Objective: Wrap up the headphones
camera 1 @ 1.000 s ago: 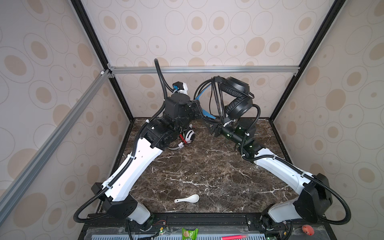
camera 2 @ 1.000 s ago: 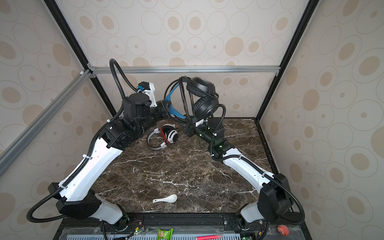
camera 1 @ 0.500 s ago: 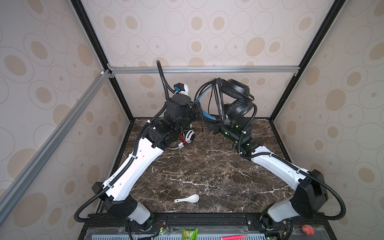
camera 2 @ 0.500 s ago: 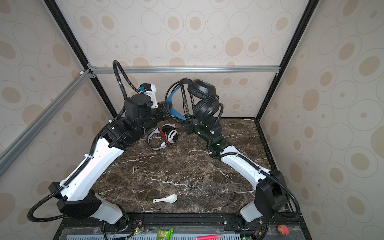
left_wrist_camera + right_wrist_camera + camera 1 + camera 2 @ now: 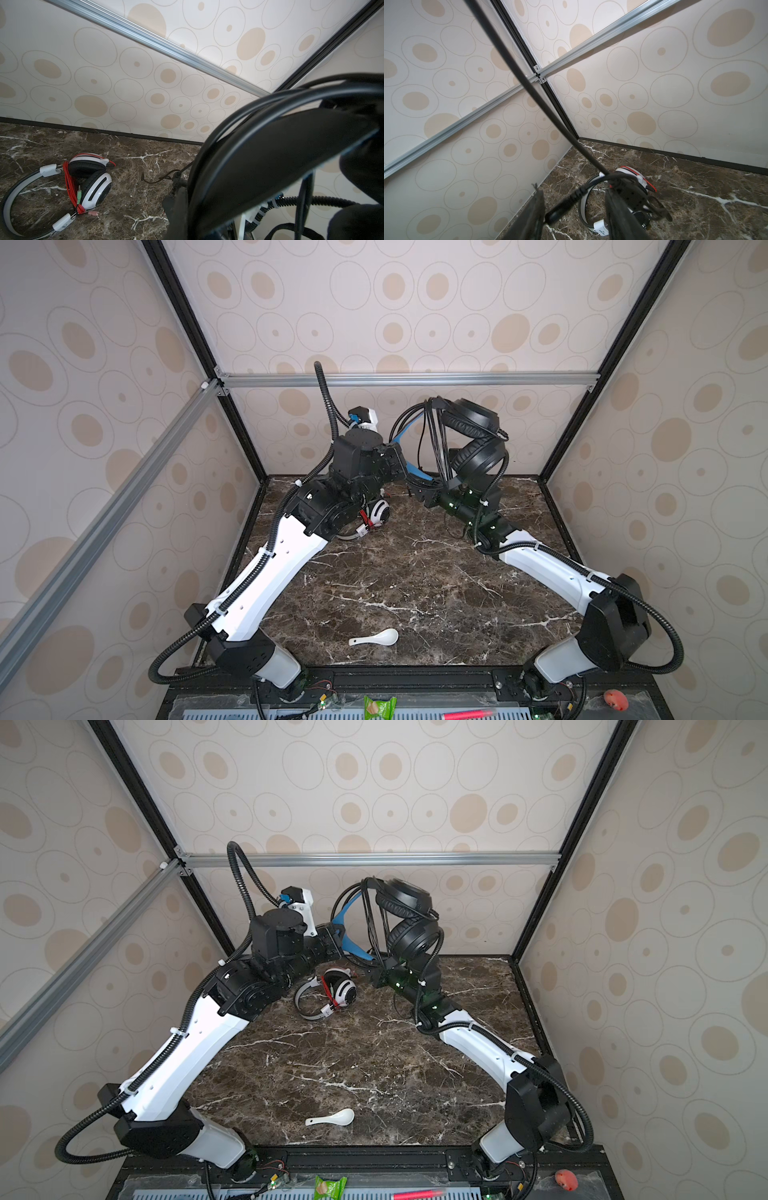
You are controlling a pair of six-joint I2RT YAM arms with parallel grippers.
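**Black headset raised at the back of the cell, its cord passing between parted right jaws**

Your left gripper [image 5: 398, 456] is clamping together on the blue-lined band of the black headset [image 5: 471, 425] and holding it off the table. Its two round padded cups are hanging one above the other just beyond that gripper's tips. Loops of black cord [image 5: 517, 68], smooth and rubbery, are draping over the band.

Your right gripper [image 5: 573, 188] is sitting just below the cups with its fingers [image 5: 537, 207] standing apart. The cord is running down between them, and its moulded plug end is lying close to one finger.

The patterned back wall is standing close behind both grippers, leaving little room there. Below and just beside the left gripper, the white headset [image 5: 341, 991] is lying on the dark, white-veined marble table [image 5: 415, 585]. Its thin red cord [image 5: 69, 185] is bundled across its grey band.

From both grippers toward the near edge, bare marble is stretching wide, and only a small glossy white spoon [image 5: 376, 638] is resting on it.
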